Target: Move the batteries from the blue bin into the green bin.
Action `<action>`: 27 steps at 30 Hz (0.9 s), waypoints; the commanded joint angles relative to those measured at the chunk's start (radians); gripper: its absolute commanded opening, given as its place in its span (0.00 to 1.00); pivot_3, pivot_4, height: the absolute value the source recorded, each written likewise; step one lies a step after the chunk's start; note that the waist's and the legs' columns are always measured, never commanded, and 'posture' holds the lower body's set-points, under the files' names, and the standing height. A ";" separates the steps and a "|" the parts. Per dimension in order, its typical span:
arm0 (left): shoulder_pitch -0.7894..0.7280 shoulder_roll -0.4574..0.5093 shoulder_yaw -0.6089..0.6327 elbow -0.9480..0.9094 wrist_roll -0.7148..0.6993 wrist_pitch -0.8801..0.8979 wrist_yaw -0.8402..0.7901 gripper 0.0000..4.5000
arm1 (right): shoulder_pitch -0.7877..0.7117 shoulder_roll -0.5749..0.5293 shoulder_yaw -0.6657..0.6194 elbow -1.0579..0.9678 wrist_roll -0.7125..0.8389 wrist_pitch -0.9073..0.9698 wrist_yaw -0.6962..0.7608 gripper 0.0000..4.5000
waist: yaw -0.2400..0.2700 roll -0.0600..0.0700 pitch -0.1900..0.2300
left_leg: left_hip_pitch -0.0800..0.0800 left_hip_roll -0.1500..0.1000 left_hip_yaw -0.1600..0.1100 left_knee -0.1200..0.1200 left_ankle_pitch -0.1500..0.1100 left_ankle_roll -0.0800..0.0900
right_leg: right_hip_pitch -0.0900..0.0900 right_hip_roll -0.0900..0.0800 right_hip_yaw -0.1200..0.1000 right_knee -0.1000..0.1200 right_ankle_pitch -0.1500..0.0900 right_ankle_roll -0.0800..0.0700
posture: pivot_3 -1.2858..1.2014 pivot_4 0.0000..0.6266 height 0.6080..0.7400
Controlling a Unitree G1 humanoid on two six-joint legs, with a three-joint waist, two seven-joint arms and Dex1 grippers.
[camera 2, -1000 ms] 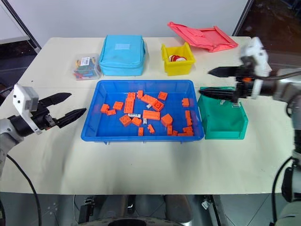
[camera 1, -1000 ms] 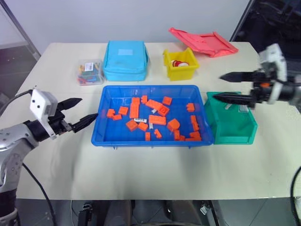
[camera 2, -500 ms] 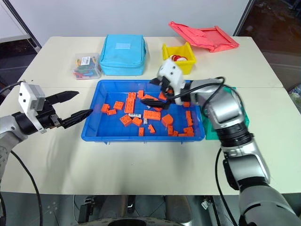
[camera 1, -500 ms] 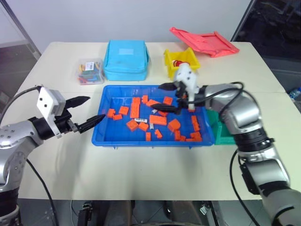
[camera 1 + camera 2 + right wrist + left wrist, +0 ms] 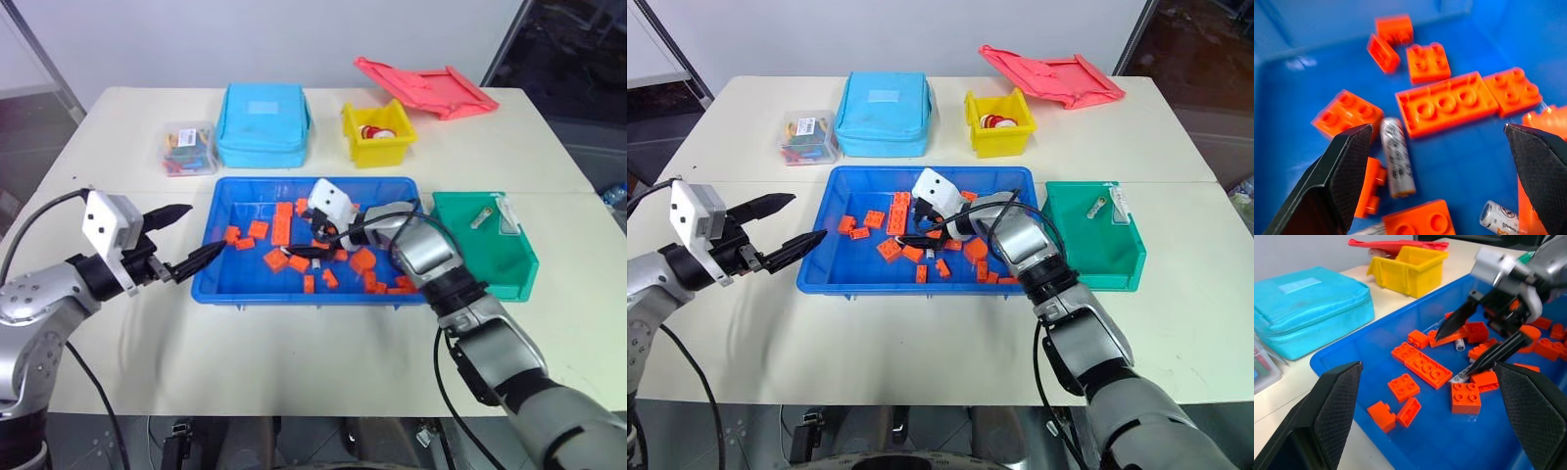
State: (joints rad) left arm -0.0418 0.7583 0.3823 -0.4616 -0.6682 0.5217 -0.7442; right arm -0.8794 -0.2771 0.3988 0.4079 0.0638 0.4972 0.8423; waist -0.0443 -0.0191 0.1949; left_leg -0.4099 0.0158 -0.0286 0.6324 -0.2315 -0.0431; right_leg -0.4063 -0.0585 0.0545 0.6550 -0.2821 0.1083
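The blue bin [image 5: 294, 292] sits mid-table and holds many orange blocks and a few batteries. One battery [image 5: 1397, 156] lies between my right gripper's [image 5: 1437, 128] wide-open fingers, and another battery [image 5: 1497, 214] lies beside it. That right gripper [image 5: 306, 245] hangs low inside the bin, its tips just above the blocks and holding nothing. In the left wrist view a battery [image 5: 1460, 378] rests at its lower fingertip. The green bin [image 5: 490, 257] stands right of the blue bin with a small silvery cylinder [image 5: 480, 217] inside. My left gripper [image 5: 209, 227] is open and empty at the bin's left rim.
Along the back of the table stand a clear box of coloured pieces [image 5: 188, 149], a light-blue zip case [image 5: 263, 125], a yellow bin [image 5: 375, 132] and a red lid [image 5: 421, 86]. Orange blocks [image 5: 282, 223] crowd around the batteries.
My right gripper swung left from over the green bin and sank into the blue bin, staying open. The left gripper has hardly moved.
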 commanded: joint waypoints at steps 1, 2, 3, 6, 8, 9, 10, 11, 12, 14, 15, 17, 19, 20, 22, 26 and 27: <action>0.007 -0.007 0.042 -0.045 -0.019 -0.008 0.020 1.00 | -0.032 0.016 0.003 0.003 -0.028 0.016 0.000 0.98 | 0.000 0.000 0.000 | 0.000 0.000 0.000 0.000 0.000 0.000 | 0.000 0.000 0.000 0.000 0.000 0.000 | 0.52 0.24 1.00; 0.009 -0.008 0.042 -0.047 -0.019 -0.008 0.022 1.00 | -0.032 0.017 0.003 0.003 -0.033 0.019 0.001 0.98 | 0.000 0.000 0.000 | 0.000 0.000 0.000 0.000 0.000 0.000 | 0.000 0.000 0.000 0.000 0.000 0.000 | 0.52 0.24 1.00; 0.010 -0.010 0.043 -0.048 -0.018 -0.010 0.025 1.00 | -0.026 0.018 0.008 -0.004 -0.037 0.024 0.008 0.98 | 0.000 0.000 0.000 | 0.000 0.000 0.000 0.000 0.000 0.000 | 0.000 0.000 0.000 0.000 0.000 0.000 | 0.52 0.24 1.00; 0.010 -0.015 0.043 -0.047 -0.015 -0.015 0.033 1.00 | -0.005 0.019 0.021 -0.036 -0.042 0.042 0.026 0.98 | 0.000 0.000 0.000 | 0.000 0.000 0.000 0.000 0.000 0.000 | 0.000 0.000 0.000 0.000 0.000 0.000 | 0.52 0.24 1.00; 0.007 -0.017 0.042 -0.045 -0.014 -0.017 0.035 1.00 | 0.002 0.023 0.020 -0.052 -0.044 0.054 0.027 0.98 | 0.000 0.000 0.000 | 0.000 0.000 0.000 0.000 0.000 0.000 | 0.000 0.000 0.000 0.000 0.000 0.000 | 0.52 0.24 1.00; 0.006 -0.017 0.041 -0.044 -0.013 -0.018 0.036 1.00 | 0.006 0.025 0.020 -0.063 -0.045 0.062 0.029 0.98 | 0.000 0.000 0.000 | 0.000 0.000 0.000 0.000 0.000 0.000 | 0.000 0.000 0.000 0.000 0.000 0.000 | 0.52 0.24 1.00; 0.005 -0.018 0.040 -0.043 -0.012 -0.019 0.036 1.00 | 0.012 0.026 0.021 -0.079 -0.045 0.071 0.032 0.98 | 0.000 0.000 0.000 | 0.000 0.000 0.000 0.000 0.000 0.000 | 0.000 0.000 0.000 0.000 0.000 0.000 | 0.52 0.24 1.00; 0.004 -0.018 0.039 -0.042 -0.011 -0.020 0.036 1.00 | 0.018 0.027 0.022 -0.093 -0.046 0.080 0.034 0.98 | 0.000 0.000 0.000 | 0.000 0.000 0.000 0.000 0.000 0.000 | 0.000 0.000 0.000 0.000 0.000 0.000 | 0.52 0.24 1.00; 0.002 -0.019 0.038 -0.039 -0.009 -0.022 0.036 1.00 | 0.024 0.027 0.023 -0.109 -0.046 0.089 0.036 0.98 | 0.000 0.000 0.000 | 0.000 0.000 0.000 0.000 0.000 0.000 | 0.000 0.000 0.000 0.000 0.000 0.000 | 0.52 0.24 1.00; 0.000 -0.022 0.037 -0.037 -0.009 -0.026 0.037 1.00 | 0.033 0.026 0.026 -0.130 -0.047 0.104 0.039 0.98 | 0.000 0.000 0.000 | 0.000 0.000 0.000 0.000 0.000 0.000 | 0.000 0.000 0.000 0.000 0.000 0.000 | 0.52 0.24 1.00; -0.002 -0.023 0.037 -0.035 -0.009 -0.026 0.037 1.00 | 0.035 0.026 0.027 -0.134 -0.047 0.109 0.040 0.98 | 0.000 0.000 0.000 | 0.000 0.000 0.000 0.000 0.000 0.000 | 0.000 0.000 0.000 0.000 0.000 0.000 | 0.52 0.24 1.00; -0.005 -0.024 0.037 -0.034 -0.009 -0.027 0.037 1.00 | 0.037 0.028 0.030 -0.136 -0.050 0.115 0.041 0.98 | 0.000 0.000 0.000 | 0.000 0.000 0.000 0.000 0.000 0.000 | 0.000 0.000 0.000 0.000 0.000 0.000 | 0.52 0.24 1.00; -0.005 -0.025 0.038 -0.034 -0.008 -0.028 0.037 1.00 | 0.037 0.030 0.033 -0.131 -0.051 0.119 0.044 0.93 | 0.000 0.000 0.000 | 0.000 0.000 0.000 0.000 0.000 0.000 | 0.000 0.000 0.000 0.000 0.000 0.000 | 0.52 0.24 1.00; -0.007 -0.026 0.037 -0.034 -0.008 -0.029 0.038 1.00 | 0.035 0.031 0.033 -0.127 -0.050 0.120 0.047 0.87 | 0.000 0.000 0.000 | 0.000 0.000 0.000 0.000 0.000 0.000 | 0.000 0.000 0.000 0.000 0.000 0.000 | 0.52 0.24 1.00; -0.008 -0.027 0.038 -0.035 -0.008 -0.029 0.040 1.00 | 0.033 0.032 0.034 -0.115 -0.050 0.122 0.054 0.73 | 0.000 0.000 0.000 | 0.000 0.000 0.000 0.000 0.000 0.000 | 0.000 0.000 0.000 0.000 0.000 0.000 | 0.52 0.24 1.00; -0.009 -0.030 0.045 -0.042 -0.011 -0.030 0.048 1.00 | 0.029 0.032 0.037 -0.092 -0.054 0.115 0.066 0.25 | 0.000 0.000 0.000 | 0.000 0.000 0.000 0.000 0.000 0.000 | 0.000 0.000 0.000 0.000 0.000 0.000 | 0.52 0.24 1.00; -0.010 -0.031 0.048 -0.043 -0.012 -0.031 0.050 1.00 | 0.027 0.032 0.038 -0.089 -0.055 0.114 0.069 0.14 | 0.000 0.000 0.000 | 0.000 0.000 0.000 0.000 0.000 0.000 | 0.000 0.000 0.000 0.000 0.000 0.000 | 0.52 0.24 1.00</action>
State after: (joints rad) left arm -0.0428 0.7267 0.3985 -0.4794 -0.6710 0.5137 -0.7011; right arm -0.8443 -0.2490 0.4321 0.3231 0.0129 0.6126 0.9037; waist -0.0443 -0.0193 0.1948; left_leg -0.4095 0.0158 -0.0286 0.6325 -0.2315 -0.0431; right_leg -0.4060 -0.0584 0.0543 0.6551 -0.2821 0.1083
